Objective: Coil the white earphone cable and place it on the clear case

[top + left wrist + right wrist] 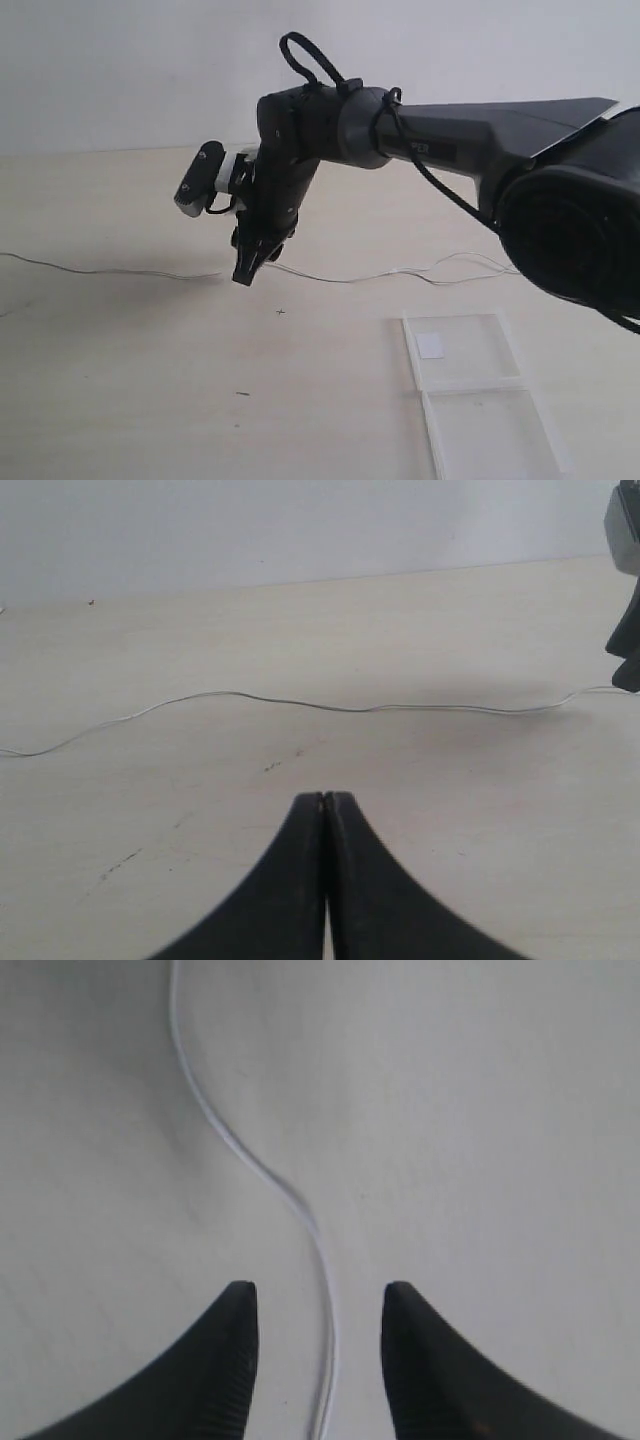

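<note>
The white earphone cable (pixel 120 271) lies stretched in a long thin line across the pale table, from the left edge to the right behind the arm. My right gripper (pixel 244 272) reaches across to the middle-left and points down just over the cable. In the right wrist view that gripper (pixel 318 1290) is open, and the cable (pixel 215 1120) runs between its two fingers without touching them. The clear case (pixel 465 322) lies opened flat at the front right, a white sticker in its far panel. My left gripper (pixel 325 798) is shut and empty, short of the cable (pixel 340 707).
The right arm's thick body (pixel 560 210) fills the upper right of the exterior view, with a black cable looped over its wrist (pixel 310 55). A few small dark marks (pixel 280 312) dot the table. A pale wall stands behind the table.
</note>
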You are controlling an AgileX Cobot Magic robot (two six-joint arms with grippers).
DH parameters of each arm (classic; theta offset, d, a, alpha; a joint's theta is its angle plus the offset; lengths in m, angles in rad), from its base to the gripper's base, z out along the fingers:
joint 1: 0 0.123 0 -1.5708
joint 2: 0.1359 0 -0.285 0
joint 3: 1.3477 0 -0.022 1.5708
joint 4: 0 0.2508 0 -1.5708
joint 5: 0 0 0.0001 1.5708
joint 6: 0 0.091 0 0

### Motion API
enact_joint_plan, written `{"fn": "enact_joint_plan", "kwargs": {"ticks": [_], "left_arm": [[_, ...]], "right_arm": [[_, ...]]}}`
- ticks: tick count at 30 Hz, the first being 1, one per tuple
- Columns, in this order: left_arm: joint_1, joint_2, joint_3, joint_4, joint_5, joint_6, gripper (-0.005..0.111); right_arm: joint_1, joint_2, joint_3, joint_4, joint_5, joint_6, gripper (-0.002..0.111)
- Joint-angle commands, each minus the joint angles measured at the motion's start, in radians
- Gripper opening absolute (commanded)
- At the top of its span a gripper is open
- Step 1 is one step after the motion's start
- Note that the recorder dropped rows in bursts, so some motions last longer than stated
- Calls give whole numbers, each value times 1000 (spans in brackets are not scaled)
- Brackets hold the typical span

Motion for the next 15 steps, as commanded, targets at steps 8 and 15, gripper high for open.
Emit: {"fn": "enact_joint_plan", "kwargs": {"ticks": [8,15], "left_arm": [[-1,-6,-1,-10,-9,4,0],[-1,-6,-1,-10,-9,4,0]], "right_arm": [[-23,21,-6,-1,-78,35,40],[-48,25,-6,18,-59,42,40]]}}
